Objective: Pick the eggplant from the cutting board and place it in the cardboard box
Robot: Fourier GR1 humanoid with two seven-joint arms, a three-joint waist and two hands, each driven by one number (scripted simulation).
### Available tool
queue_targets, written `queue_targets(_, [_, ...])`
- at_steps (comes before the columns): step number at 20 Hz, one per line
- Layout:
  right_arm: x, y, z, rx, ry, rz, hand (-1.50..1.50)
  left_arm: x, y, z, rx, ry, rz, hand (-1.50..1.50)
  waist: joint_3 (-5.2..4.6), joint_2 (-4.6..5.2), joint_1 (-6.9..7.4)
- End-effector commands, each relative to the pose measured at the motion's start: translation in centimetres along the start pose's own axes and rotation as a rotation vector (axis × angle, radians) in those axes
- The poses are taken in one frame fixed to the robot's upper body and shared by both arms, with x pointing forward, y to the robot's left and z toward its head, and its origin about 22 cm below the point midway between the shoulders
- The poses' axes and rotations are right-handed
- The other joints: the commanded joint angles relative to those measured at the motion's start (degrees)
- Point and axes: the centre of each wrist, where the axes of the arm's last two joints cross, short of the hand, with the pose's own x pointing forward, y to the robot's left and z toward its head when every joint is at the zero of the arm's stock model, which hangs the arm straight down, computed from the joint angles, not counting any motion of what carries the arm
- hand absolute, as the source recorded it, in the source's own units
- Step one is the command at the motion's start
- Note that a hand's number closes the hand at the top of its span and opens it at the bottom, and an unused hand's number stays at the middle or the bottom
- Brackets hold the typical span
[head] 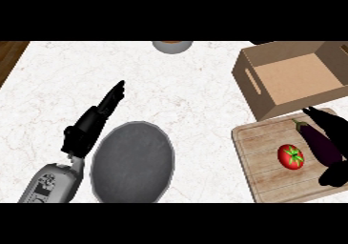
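- Head view showed the right hand open about the eggplant, with straight fingers beyond it and the thumb nearer, not yet closed on it.
- The eggplant lay on the cutting board beside a tomato, its stem end toward the cardboard box.
- It looked light and fairly stiff, with a slick skin; the thick middle seemed the best place to hold it.
- The left hand rested open over the desk, by a grey plate.
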Motion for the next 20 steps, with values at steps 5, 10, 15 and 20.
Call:
queue_targets(5, [-0.1, -0.5, 0.3, -0.016, -0.008, 0.008, -1.5, -0.7, -1.6, 0.5, -0.01, 0.009, 0.005, 0.0, -0.04, -0.07, -0.26])
queue_targets(10, [1.1, 2.5, -3.1, 0.02, 0.007, 0.048, -1.5, -0.2, -0.3, -0.9, 0.008, 0.005, 0.0, 0.0, -0.02, 0.04, 0.06])
queue_targets(15, [-1.0, 3.2, -3.5, 0.055, 0.006, 0.045, -1.5, -0.1, 0.7, 0.7, 0.007, -0.007, 0.005, 0.0, -0.02, -0.01, 0.04])
queue_targets(20, [-2.0, 4.2, -2.5, 0.098, 0.023, 0.073, -1.5, 0.1, -1.1, -0.7, 0.009, 0.004, 0.012, 0.0, -0.03, -0.04, -0.2])
